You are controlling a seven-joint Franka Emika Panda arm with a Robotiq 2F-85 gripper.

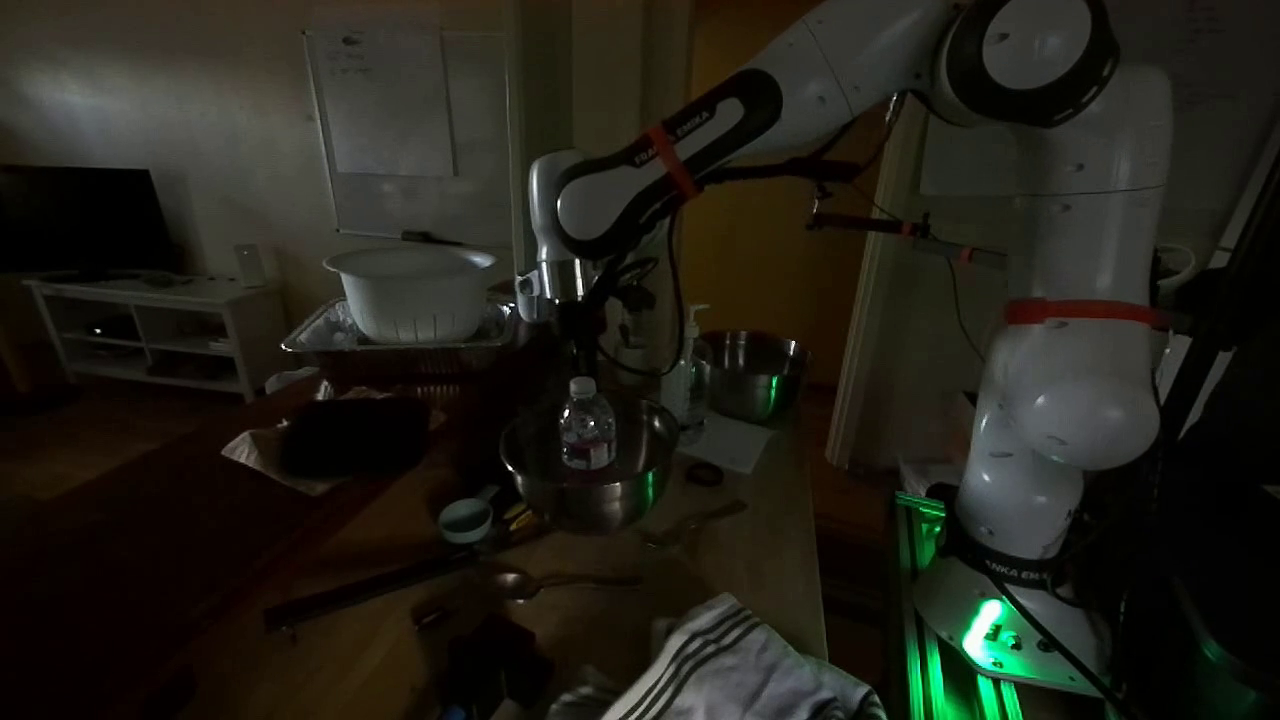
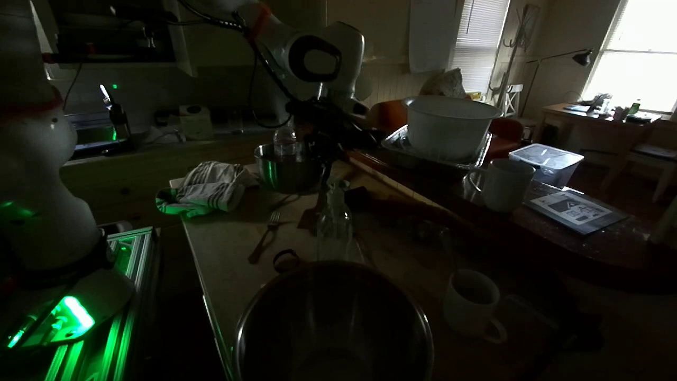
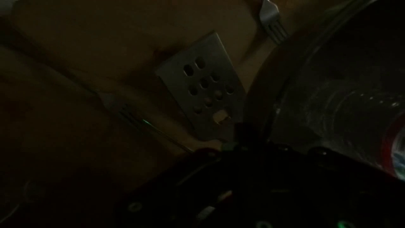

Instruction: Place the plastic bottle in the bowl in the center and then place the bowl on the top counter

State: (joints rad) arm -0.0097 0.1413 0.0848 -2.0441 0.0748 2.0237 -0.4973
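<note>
Pinches steel mixing bowl in gripper, with pump bottle right and white tub far left in an exterior view.

In an exterior view, the glossy white, round-jointed robot arm at upper right wears red bands, black oval trim lettered "EMIKA" and a looping black cable; its base, lower right, glows green. In the wrist view, round screws stud the black gripper along the bottom.
</note>
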